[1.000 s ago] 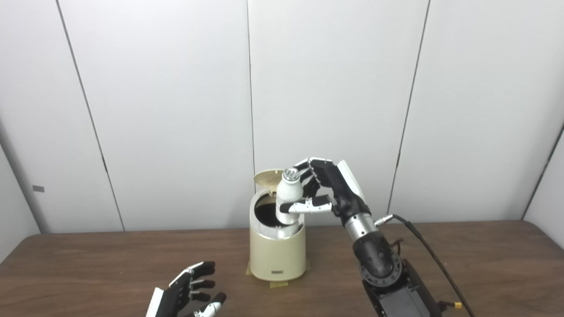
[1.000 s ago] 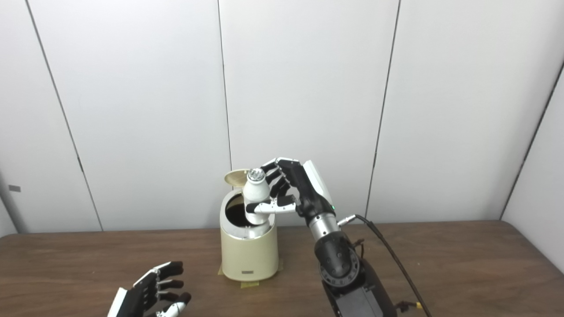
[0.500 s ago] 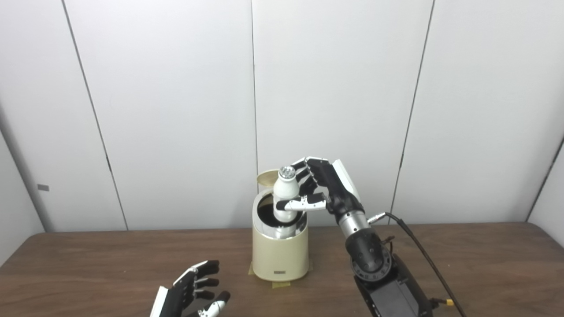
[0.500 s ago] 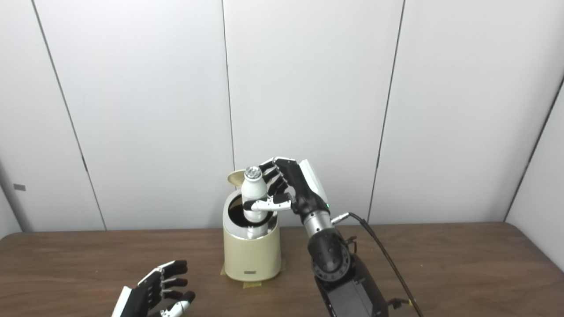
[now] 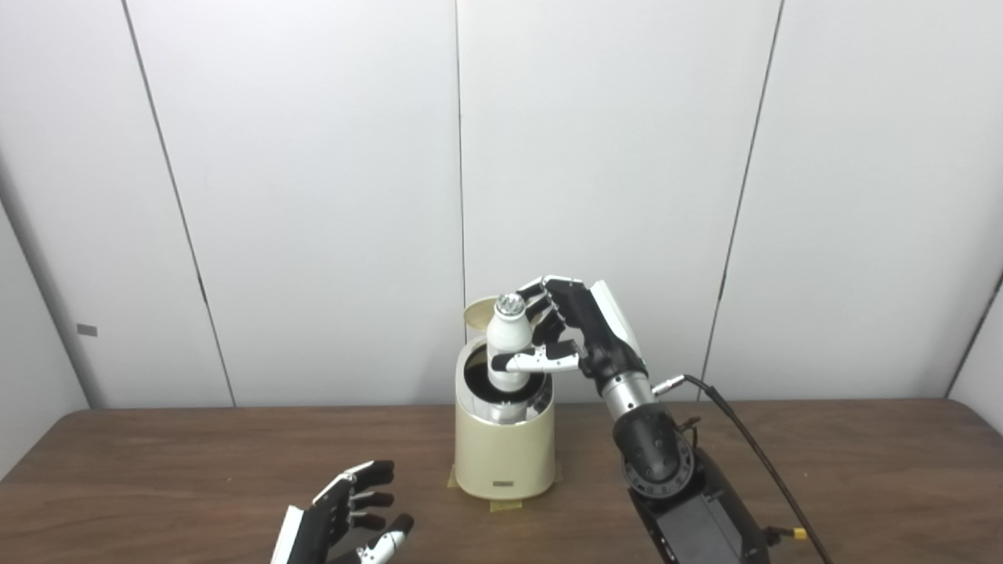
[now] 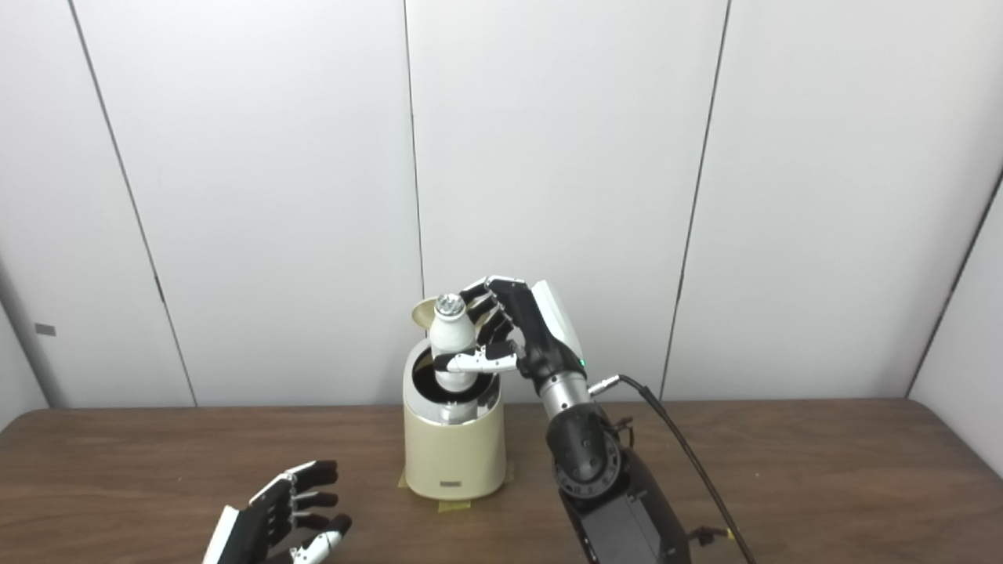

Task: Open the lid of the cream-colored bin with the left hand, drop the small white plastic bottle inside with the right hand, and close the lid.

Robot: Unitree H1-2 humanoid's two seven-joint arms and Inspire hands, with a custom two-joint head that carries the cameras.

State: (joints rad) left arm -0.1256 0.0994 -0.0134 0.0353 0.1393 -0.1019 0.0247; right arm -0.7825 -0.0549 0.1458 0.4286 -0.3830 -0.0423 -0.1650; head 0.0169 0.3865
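1. Left eye view: white wall panels point(image 5: 313, 196) run behind a dark brown wooden table point(image 5: 157, 462), and the cream-colored bin point(image 5: 504, 454) stands upright near the middle of it, on patches of tan tape point(image 5: 501, 505).
2. The lid point(image 5: 478, 315) is up, tipped back behind the rim, and the dark mouth of the bin shows open.
3. Over that mouth sits the small white plastic bottle point(image 5: 508, 345), upright with its silvery cap on top and its base right at the opening; I cannot tell whether it touches the rim.
4. The right hand point(image 5: 576, 333) has it clamped, thumb across the front of the bottle and fingers curled behind it.
5. A black cable point(image 5: 752, 450) loops away from the right wrist toward the lower right.
6. Down at the bottom edge, the left hand point(image 5: 349, 521) hangs low over the table, fingers spread and holding nothing, well apart from the bin.
7. Right eye view: same picture from a little to the side, with the bin left of centre and the bottle above its mouth.
8. The right hand wraps the bottle's body here too.
9. The left hand, fingers apart, sits near the bottom left.
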